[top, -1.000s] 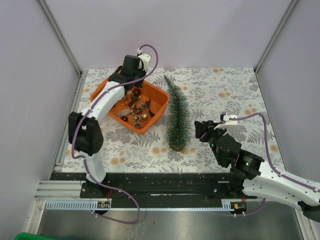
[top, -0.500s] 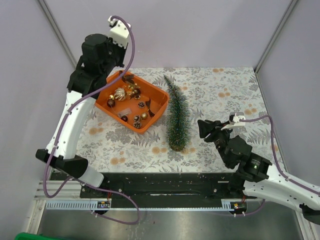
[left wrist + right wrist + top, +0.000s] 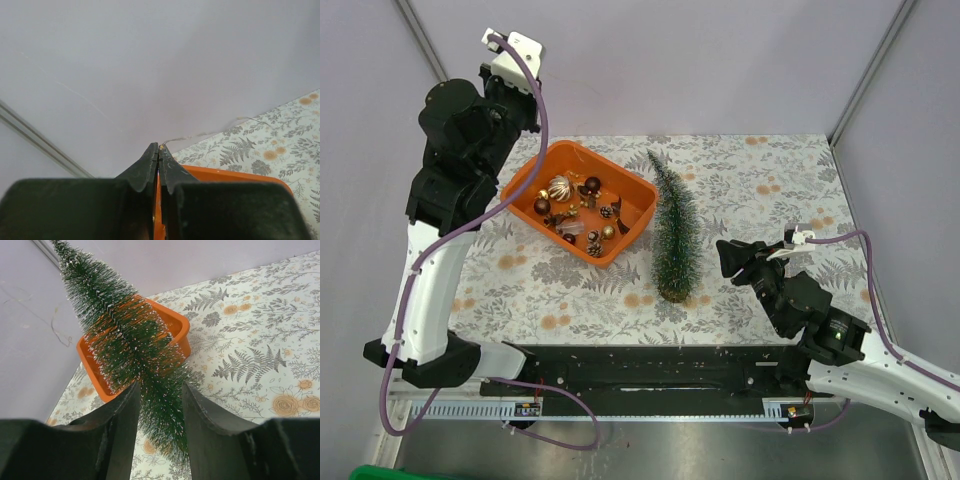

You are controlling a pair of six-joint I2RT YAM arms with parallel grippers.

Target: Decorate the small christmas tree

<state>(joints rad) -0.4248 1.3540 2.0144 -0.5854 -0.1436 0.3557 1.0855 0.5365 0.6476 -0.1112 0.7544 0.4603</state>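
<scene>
Small christmas tree [image 3: 674, 225] is formed as a slim cone of dark green bristles frosted white. It is stood on its round base on the flower-printed table [image 3: 770, 185], with its long axis upright and its tip pointed up, just right of the smooth orange tray [image 3: 632, 190]. The right claw [image 3: 159, 390] is held apart, aimed at the lower tree from the right, near it but not touching. The left claw [image 3: 158, 148] is raised high, pressed together on a thin wire [image 3: 200, 134].

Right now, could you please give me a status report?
Left gripper shut, high by the orange tray. Right gripper open, facing the small christmas tree, not touching. Tree bare; ornaments in tray.
</scene>
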